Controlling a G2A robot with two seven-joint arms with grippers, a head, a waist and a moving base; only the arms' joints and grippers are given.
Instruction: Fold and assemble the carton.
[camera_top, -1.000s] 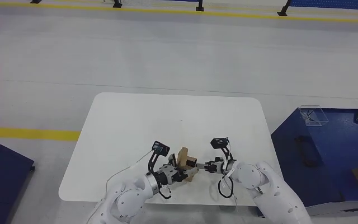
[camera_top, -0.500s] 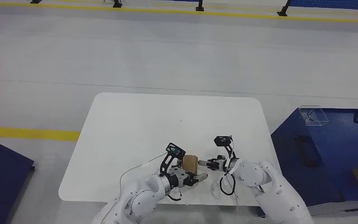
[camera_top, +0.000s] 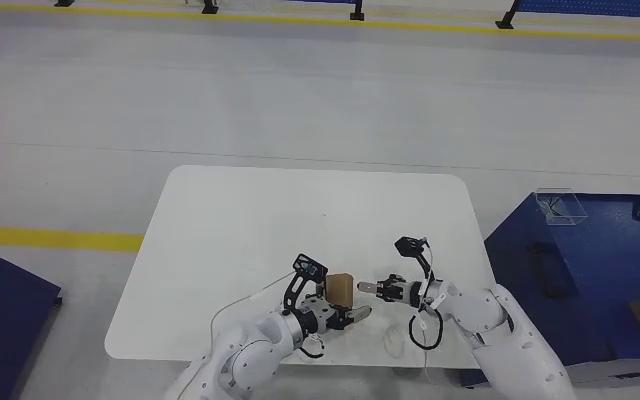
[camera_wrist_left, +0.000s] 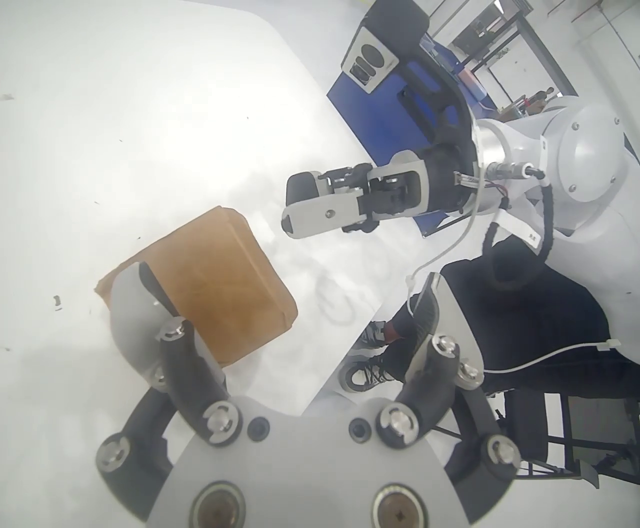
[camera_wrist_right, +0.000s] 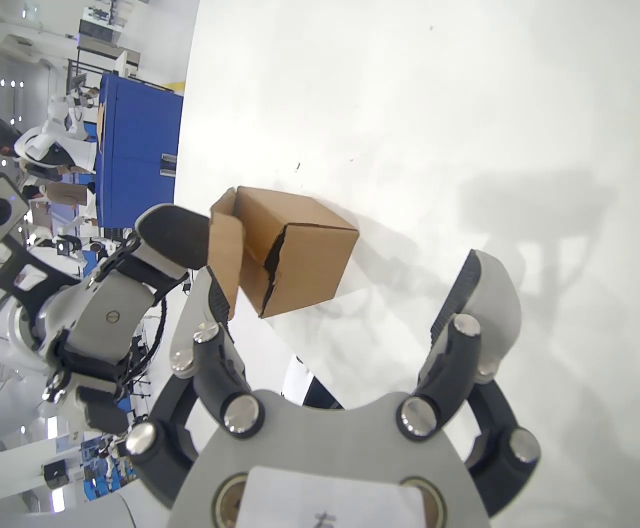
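The small brown cardboard carton (camera_wrist_right: 295, 260) looks light and crushable, so I would grip its loose flap (camera_wrist_right: 225, 255). The left end effector (camera_wrist_left: 282, 290) and right end effector (camera_wrist_right: 345, 275) are both spread, holding nothing.

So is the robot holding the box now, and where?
No, nothing is held. The left gripper is open, with one finger by the flap of the carton; the right gripper is open too, apart from it.
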